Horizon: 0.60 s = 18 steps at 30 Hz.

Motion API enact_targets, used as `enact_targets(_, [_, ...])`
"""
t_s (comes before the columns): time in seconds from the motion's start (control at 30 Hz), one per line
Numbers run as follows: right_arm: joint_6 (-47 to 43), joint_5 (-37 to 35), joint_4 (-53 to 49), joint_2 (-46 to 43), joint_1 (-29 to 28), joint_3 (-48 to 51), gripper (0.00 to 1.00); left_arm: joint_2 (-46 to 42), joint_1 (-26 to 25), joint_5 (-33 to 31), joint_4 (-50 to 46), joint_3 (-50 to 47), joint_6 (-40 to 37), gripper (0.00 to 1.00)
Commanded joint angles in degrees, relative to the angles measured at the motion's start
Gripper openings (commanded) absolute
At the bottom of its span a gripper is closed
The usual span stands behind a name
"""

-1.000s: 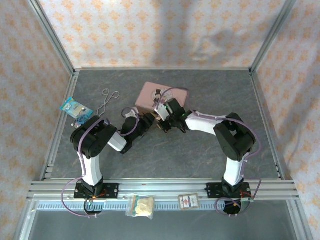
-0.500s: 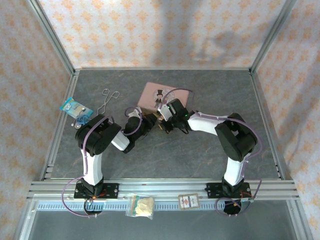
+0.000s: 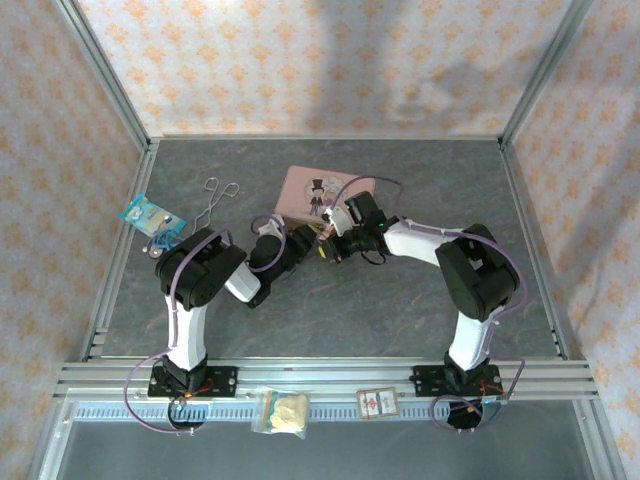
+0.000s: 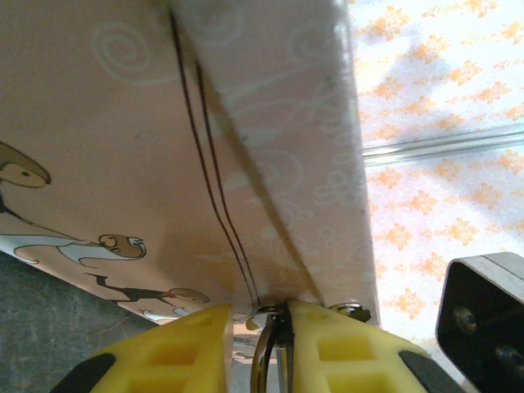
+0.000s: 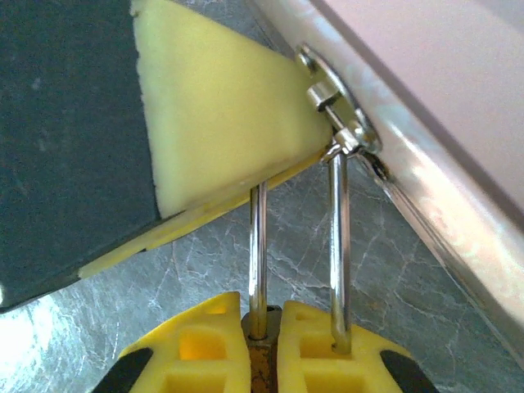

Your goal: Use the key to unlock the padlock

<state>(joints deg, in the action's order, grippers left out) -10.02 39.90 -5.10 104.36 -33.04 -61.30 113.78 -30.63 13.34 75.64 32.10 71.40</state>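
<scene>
The padlock [image 5: 258,262] sits near the middle of the worktop [image 3: 400,300], against the near side of the pink tin [image 3: 305,188]. My right wrist camera shows its small brass body pinched tight between the yellow fingers of the right tool [image 5: 264,315], which is closed on it. The two shackle legs point away from that camera. One leg runs up into the silver hasp ring [image 5: 327,86] on the tin's edge. The other disappears behind a yellow finger [image 5: 221,123] of the left tool, which presses in beside the hasp.

On my left wrist camera, the left tool [image 4: 260,309] is almost closed, with a thin metal loop [image 4: 268,352] caught between its fingers, right under the tin's edge. I cannot tell whether that loop is the key or the top of the shackle, so I cannot place the key.

From above, both tools meet at the tin's near edge. Wire tongs [image 3: 217,200] and a blue packet [image 3: 150,215] lie well off to the left.
</scene>
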Motion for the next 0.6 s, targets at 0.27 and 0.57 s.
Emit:
enact_targets(0.27, [-0.5, 8.0, 2.5, -2.1, -1.5, -2.1, 0.0, 2.2, -0.4, -0.6, -0.2, 1.7, -0.1, 0.0])
enact_targets(0.57, [4.6, -3.5, 3.6, -8.9, -1.5, 1.2, 0.47, 2.3, -0.3, -2.0, -0.7, 1.1, -0.6, 0.0])
